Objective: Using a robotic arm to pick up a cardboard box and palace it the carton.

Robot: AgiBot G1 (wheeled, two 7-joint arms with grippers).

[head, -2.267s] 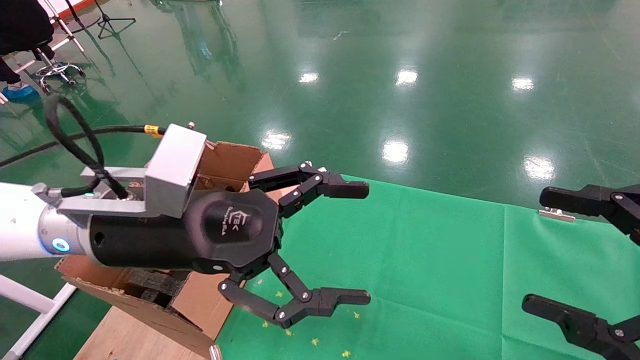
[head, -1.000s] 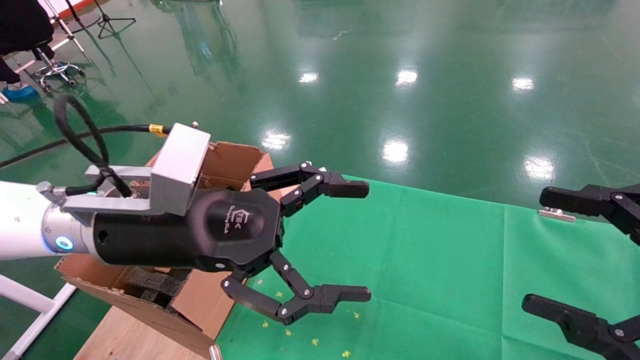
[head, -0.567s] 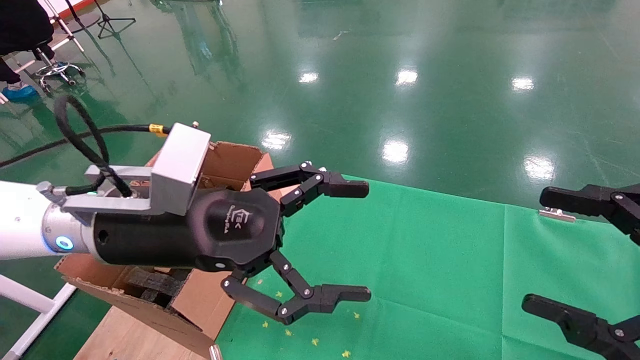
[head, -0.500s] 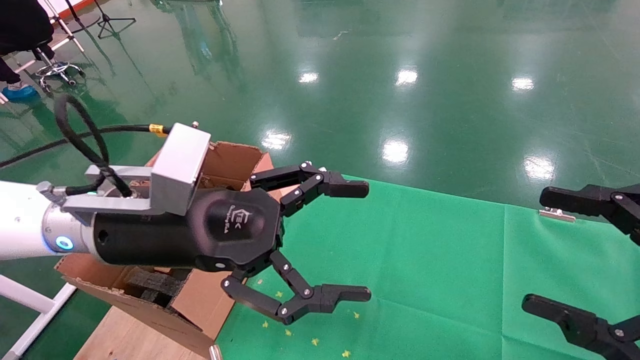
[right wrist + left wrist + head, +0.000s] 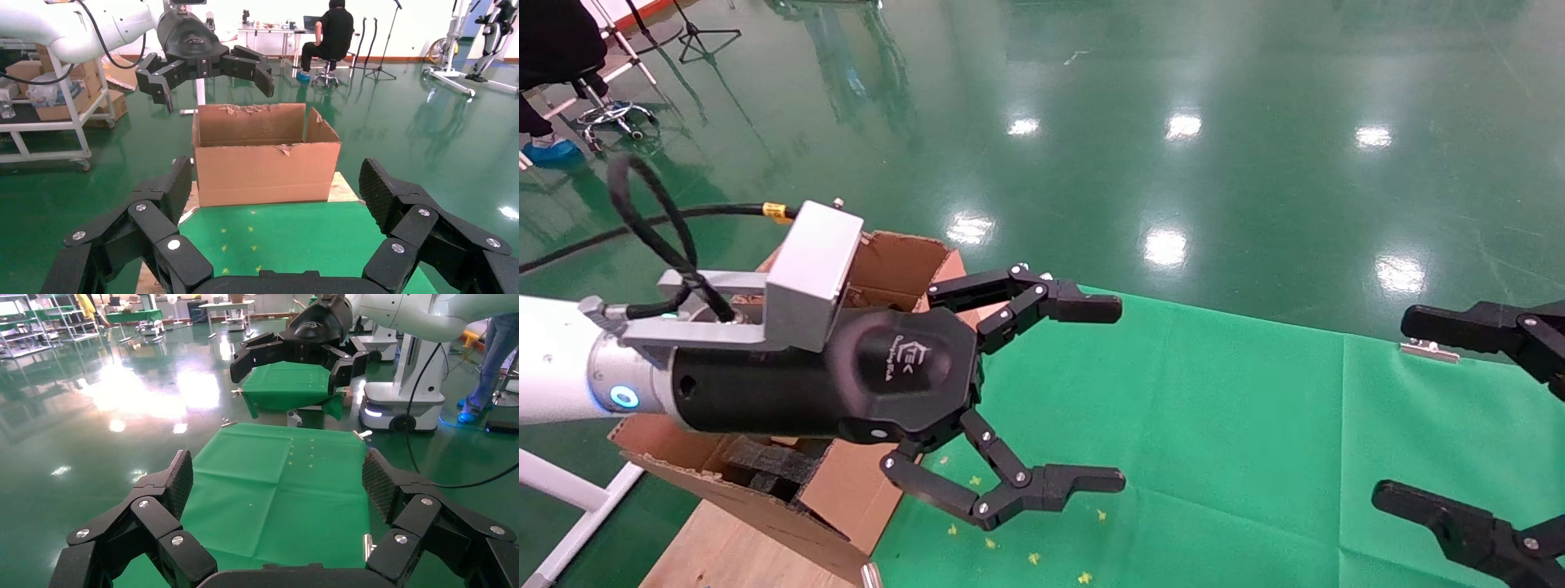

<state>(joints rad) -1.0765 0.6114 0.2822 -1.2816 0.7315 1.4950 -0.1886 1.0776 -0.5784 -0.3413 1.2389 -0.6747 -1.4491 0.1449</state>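
carton (image 5: 891, 269) just behind left hand (image 5: 1091, 396)

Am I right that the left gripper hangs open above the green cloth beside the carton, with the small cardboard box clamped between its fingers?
Not quite. The left gripper is open above the green cloth beside the carton, but empty; the left wrist view shows only cloth between its fingers.

Carton (image 5: 891, 265) mostly hidden behind left arm (image 5: 764, 384); near corner cut by the head view's bottom edge. Right gripper (image 5: 1483, 425) cut off at right edge. Carton interior partly seen from right wrist view.
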